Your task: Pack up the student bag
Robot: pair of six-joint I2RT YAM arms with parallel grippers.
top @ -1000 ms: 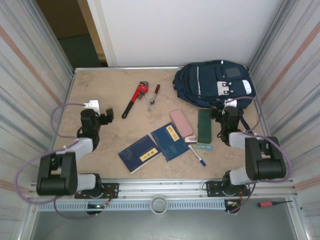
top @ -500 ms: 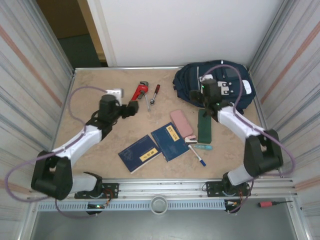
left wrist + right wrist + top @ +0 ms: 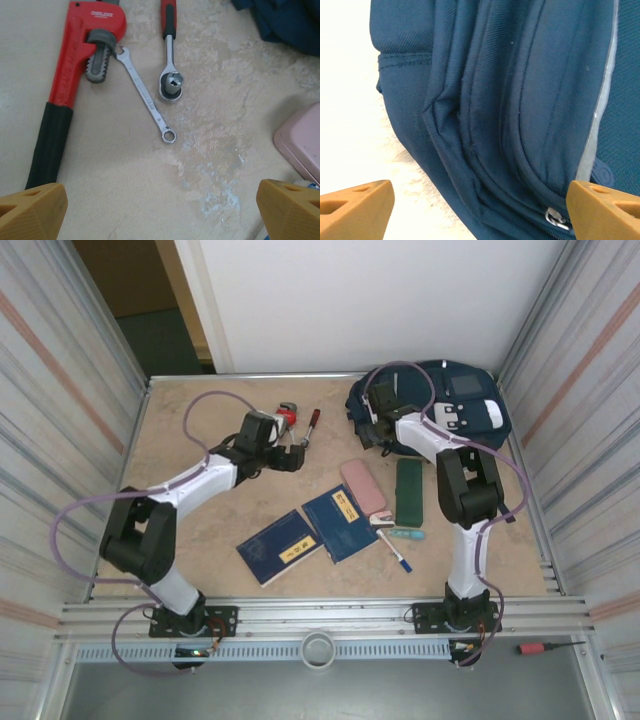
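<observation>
- Both arms have left their folded rest by the bases. The left gripper [image 3: 290, 454] is now stretched out over the tools in the upper middle of the top view. The right gripper [image 3: 372, 426] has swung up to the left edge of the student bag [image 3: 445, 405].
- The student bag lies in the upper right of the top view, at the table's far corner. Nothing on the table has shifted and nothing is packed yet.
- Left gripper [image 3: 160, 215]: jaws spread wide and holding nothing. It hangs above a red pipe wrench [image 3: 70, 85], a small spanner [image 3: 145, 100] and a ratchet [image 3: 169, 55].
- Right gripper [image 3: 480, 210]: jaws wide apart, nothing pinched. The bag's seams lie just ahead, with a zip pull [image 3: 552, 217] at the lower right of its wrist view.
- Judgement: this is the approach stage. The zip looks shut, so opening the bag likely comes first.
- Writing: there is a raised brand word on the wrench head at the upper left of the left wrist view, which I cannot read with certainty. The two navy books [image 3: 340, 523] carry yellow labels with print too small to read.
</observation>
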